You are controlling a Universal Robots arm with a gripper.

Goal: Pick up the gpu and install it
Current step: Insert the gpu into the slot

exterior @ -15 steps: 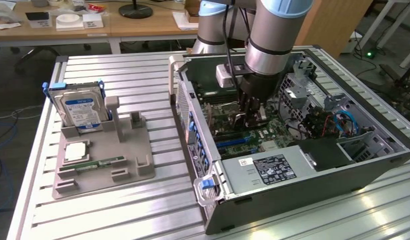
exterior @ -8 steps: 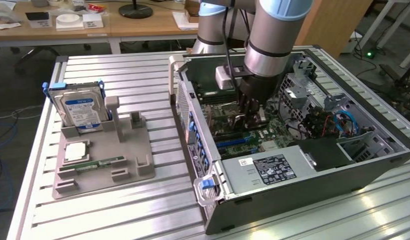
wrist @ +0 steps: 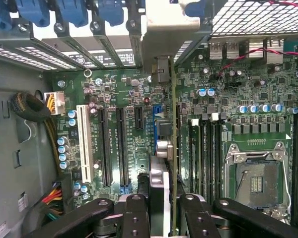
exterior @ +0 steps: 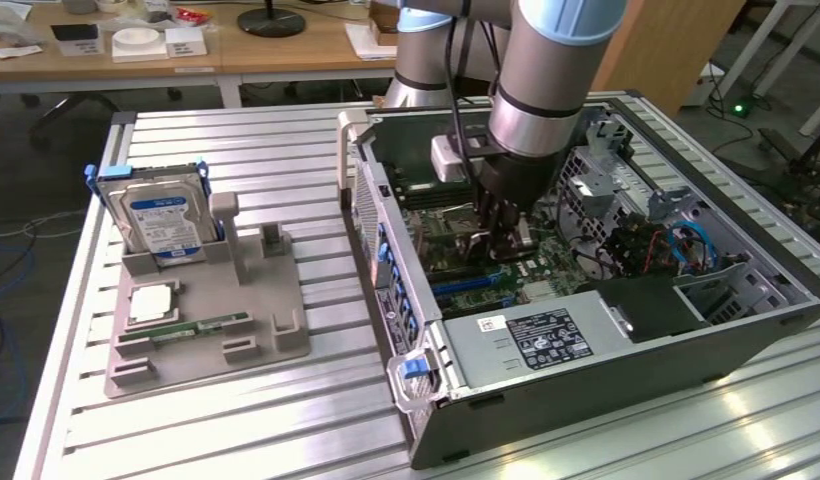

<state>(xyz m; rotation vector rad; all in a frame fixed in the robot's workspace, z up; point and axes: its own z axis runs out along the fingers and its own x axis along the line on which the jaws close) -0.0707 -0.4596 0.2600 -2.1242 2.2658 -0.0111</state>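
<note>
Exterior view first: the open computer case (exterior: 610, 330) lies on its side on the slatted table (exterior: 250, 420), and my arm (exterior: 550, 75) reaches down into it over the green motherboard (exterior: 497, 275). On that view's left sits the grey parts tray (exterior: 203, 320) with the hard drive (exterior: 163, 220) standing in it.

Through the wrist camera I see the gpu (wrist: 172, 148) edge-on, a thin card running from its pale metal bracket (wrist: 165, 34) at the case's rear wall toward my pincer (wrist: 164, 208). My fingers (wrist: 134, 213) are partly closed and clamped on the card's upper edge, one on each face.

I judge it light and stiff but fragile: grip the bare board edge, squeeze gently, keep it upright above the long black slots (wrist: 111, 146).
</note>
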